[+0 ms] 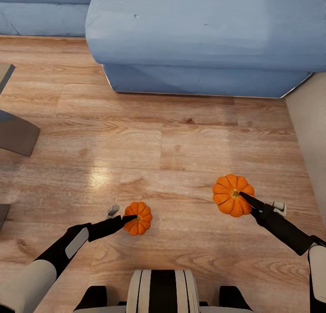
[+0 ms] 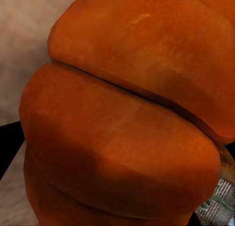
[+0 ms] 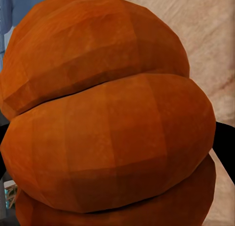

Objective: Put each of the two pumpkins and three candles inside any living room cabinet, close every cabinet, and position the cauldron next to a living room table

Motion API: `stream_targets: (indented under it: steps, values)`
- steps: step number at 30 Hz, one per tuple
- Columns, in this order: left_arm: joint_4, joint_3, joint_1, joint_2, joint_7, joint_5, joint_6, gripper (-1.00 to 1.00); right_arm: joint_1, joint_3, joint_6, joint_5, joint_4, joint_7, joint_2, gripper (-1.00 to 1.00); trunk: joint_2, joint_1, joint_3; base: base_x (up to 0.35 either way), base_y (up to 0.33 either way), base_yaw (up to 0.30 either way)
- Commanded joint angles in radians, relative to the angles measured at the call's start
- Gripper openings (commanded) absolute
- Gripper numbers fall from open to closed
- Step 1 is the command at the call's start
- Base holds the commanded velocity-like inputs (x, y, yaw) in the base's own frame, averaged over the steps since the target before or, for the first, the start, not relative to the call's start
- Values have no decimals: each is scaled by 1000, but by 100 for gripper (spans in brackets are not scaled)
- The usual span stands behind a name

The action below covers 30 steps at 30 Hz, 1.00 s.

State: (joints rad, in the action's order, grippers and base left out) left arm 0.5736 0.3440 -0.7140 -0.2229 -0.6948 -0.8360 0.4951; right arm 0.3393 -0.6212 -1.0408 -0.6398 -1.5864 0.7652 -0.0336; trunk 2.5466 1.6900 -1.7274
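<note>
Holding one pumpkin per claw: left claw (image 1: 131, 219) grips small pumpkin (image 1: 138, 218) lower centre, right claw (image 1: 246, 199) grips larger pumpkin (image 1: 232, 195) lower right. We judge both light, rigid, ribbed; grip across ribs.

The wooden floor (image 1: 149, 136) held a big blue sofa (image 1: 203, 36), and the grippers held two orange pumpkins (image 1: 138, 218) (image 1: 232, 195).

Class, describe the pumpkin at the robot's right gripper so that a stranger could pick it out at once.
Find the blue sofa, then look down across the wooden floor toward the beige wall. The pumpkin sits at the right gripper. It looks larger in the head view than the other pumpkin, by the left gripper.
</note>
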Motion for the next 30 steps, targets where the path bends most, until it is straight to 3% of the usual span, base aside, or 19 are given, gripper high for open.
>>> stream_targets:
  steps: [1,16,25,26,30]
  values:
    - [-3,10,1,0,18,20,-7,100,1,-2,-6,0,0,9,0,-100,0,0,-1,-15,-11,0]
    - [-1,10,1,8,50,20,-7,100,1,-3,-6,0,0,9,0,-100,0,0,-1,-2,-18,0]
    - [-3,9,1,10,62,20,-7,100,1,-28,-6,-1,1,9,0,-100,0,0,-1,0,-143,0]
    - [-3,9,1,10,67,20,-7,-100,1,-29,-6,-1,1,9,0,-100,0,0,-1,0,-25,0]
    - [-4,9,1,10,76,19,-7,-100,1,-30,-6,-1,1,9,0,-100,0,0,-1,0,-11,0]
